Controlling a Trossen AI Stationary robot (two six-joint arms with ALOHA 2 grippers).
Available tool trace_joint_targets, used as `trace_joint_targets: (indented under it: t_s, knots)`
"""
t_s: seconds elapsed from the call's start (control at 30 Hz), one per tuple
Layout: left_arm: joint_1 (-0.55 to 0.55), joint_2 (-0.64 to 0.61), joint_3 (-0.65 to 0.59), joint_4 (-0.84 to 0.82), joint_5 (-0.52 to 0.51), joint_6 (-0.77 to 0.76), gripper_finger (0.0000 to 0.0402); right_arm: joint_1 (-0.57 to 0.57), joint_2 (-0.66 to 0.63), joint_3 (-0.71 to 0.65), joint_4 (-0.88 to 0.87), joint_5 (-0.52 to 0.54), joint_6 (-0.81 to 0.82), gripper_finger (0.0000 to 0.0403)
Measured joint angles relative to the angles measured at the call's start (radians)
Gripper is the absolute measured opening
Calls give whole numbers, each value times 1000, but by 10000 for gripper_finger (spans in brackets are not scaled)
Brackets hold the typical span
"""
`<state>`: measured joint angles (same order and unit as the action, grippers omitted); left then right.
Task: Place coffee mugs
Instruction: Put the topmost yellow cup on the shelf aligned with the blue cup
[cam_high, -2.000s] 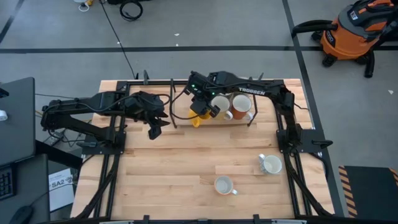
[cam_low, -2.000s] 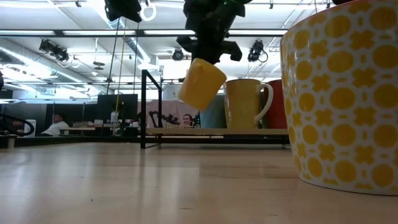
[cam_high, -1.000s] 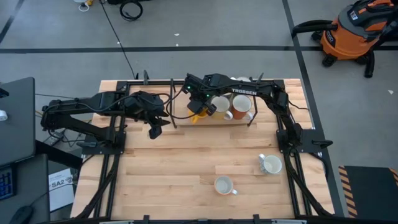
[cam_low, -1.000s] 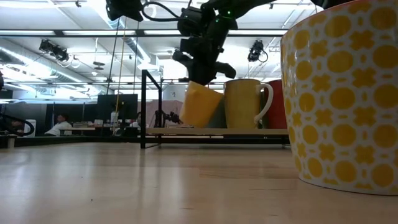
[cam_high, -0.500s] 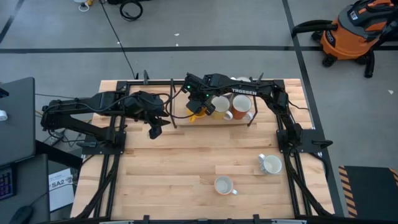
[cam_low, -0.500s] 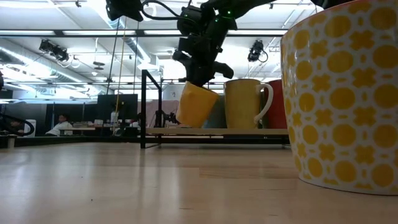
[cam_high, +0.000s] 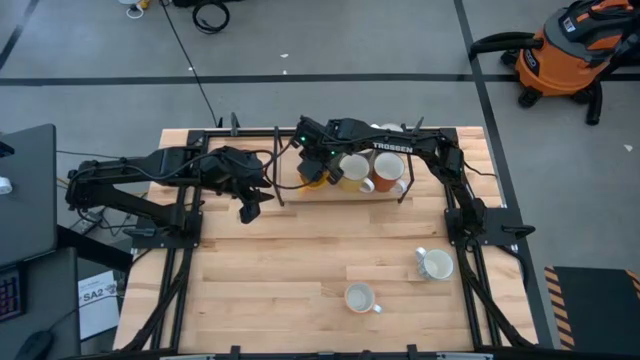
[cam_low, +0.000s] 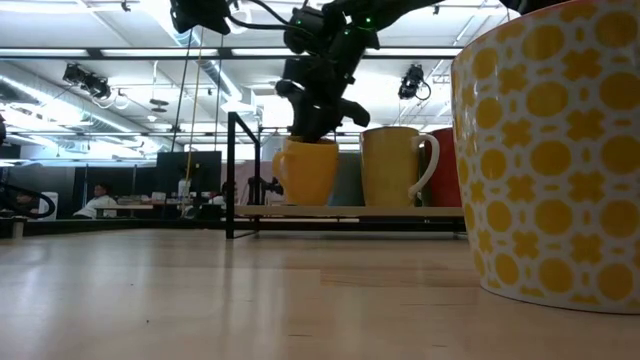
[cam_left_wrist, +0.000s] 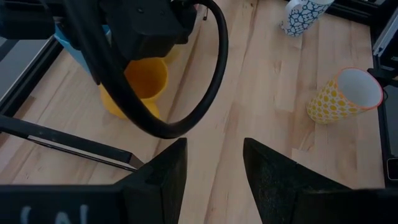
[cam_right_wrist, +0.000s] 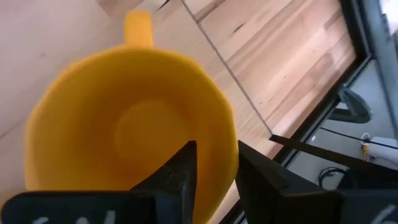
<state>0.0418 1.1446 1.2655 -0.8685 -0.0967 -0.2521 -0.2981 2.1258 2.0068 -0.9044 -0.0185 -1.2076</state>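
Observation:
A plain yellow mug (cam_low: 307, 172) stands upright on the low black-framed rack (cam_low: 350, 211) at the table's far edge, with my right gripper (cam_low: 316, 128) on its rim from above. It also shows as the yellow mug (cam_high: 314, 179) under the right gripper (cam_high: 318, 166). A tall cream mug (cam_low: 392, 165) and a reddish-brown mug (cam_high: 388, 172) stand beside it on the rack. My left gripper (cam_high: 248, 209) hangs open over the table left of the rack, touching nothing. My right gripper has opened around the yellow mug's rim (cam_right_wrist: 219, 163), on the side opposite the handle (cam_right_wrist: 138, 28). One finger (cam_right_wrist: 180, 177) is inside the mug and one (cam_right_wrist: 264, 183) is outside. The fingers come from above, pointing down. The mug is upright with its base (cam_low: 307, 204) on the rack board.
A yellow-patterned mug (cam_high: 435, 264) and a pale mug (cam_high: 360, 297) sit on the table's near right part. In the left wrist view the yellow-patterned mug (cam_left_wrist: 348, 96) stands upright near a blue-patterned mug (cam_left_wrist: 301, 12). Bare wood lies between the rack and these mugs.
My right gripper has gone down toward the rack and slightly toward the table's left. The yellow mug, which hung tilted above the board, has come down and turned upright, and its base now rests on the rack board.

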Motion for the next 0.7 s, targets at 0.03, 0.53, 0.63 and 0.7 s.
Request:
trace_joint_targets:
  t_s: [0.03,0.53,0.63,0.7]
  knots:
    - [0,0,0,0,0,0,164,0,0,0,6,0,0,108]
    - [0,0,0,0,0,0,164,0,0,0,106,1,0,109]
    - [0,0,0,0,0,0,164,0,0,0,111,2,0,107]
    - [0,0,0,0,0,0,164,0,-3,0,110,15,0,105]
